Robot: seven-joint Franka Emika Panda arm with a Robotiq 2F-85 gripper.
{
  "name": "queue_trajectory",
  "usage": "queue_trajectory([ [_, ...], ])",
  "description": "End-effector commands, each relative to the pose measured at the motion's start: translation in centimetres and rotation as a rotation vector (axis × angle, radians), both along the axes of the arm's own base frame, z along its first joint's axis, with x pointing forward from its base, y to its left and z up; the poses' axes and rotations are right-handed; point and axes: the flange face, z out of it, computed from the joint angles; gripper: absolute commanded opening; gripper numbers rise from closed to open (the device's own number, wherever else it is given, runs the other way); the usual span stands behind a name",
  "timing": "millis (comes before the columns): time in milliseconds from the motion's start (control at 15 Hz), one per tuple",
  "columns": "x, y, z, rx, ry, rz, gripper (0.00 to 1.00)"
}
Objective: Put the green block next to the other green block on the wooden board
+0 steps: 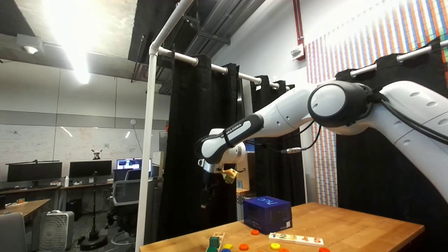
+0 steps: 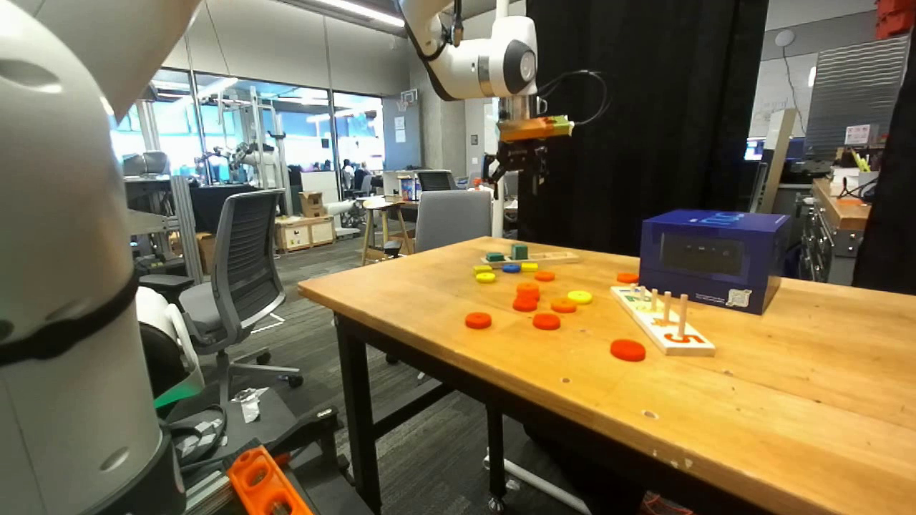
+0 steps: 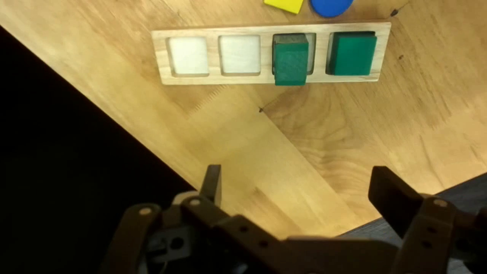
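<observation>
The gripper (image 3: 296, 182) is spread wide: in the wrist view its two dark fingers (image 3: 392, 201) stand far apart, and the wood grain of the counter (image 3: 243, 140) shows through the gap. It has hold of nothing, and neither fingertip touches a block. In an exterior view it hangs well above the counter, fingers down, just under an orange and yellow piece (image 2: 533, 129) on the arm. Against the black curtain (image 1: 189, 140) its outline is hard to make out.

The green block (image 3: 291, 62) stands in a slotted wooden tray (image 3: 214, 57), in the third compartment from the left as the wrist view shows it. The other green block (image 3: 354, 55) sits just beside it in the fourth, with a strip of wood between the two. The block in the third compartment rises higher, and its top shows past the tray's edge; whether it is seated flat cannot be told.

The tray lies on the counter near a yellow piece (image 3: 285, 3) and a blue disc (image 3: 331, 4). Orange-red discs (image 2: 547, 322) are scattered farther off, and a numbered peg stand (image 2: 658, 330) lies just beside a dark blue box (image 2: 715, 261).
</observation>
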Motion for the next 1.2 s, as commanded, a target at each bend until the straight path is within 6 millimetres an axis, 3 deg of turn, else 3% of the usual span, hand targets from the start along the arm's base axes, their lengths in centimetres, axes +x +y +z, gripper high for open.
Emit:
queue_trajectory([
  [0, -4.1, -4.0, 6.6, -0.056, -0.019, -0.134, 1.0],
  [333, -9.7, -11.8, 12.3, -0.122, -0.026, -0.365, 1.0],
  [600, -15.3, -18.4, 13.6, -0.108, 0.018, -0.529, 1.0],
  [867, -21.3, -25.0, 11.8, -0.1, 0.068, -0.652, 1.0],
  [1133, -26.7, -30.2, 8.2, -0.081, 0.149, -0.753, 1.0],
])
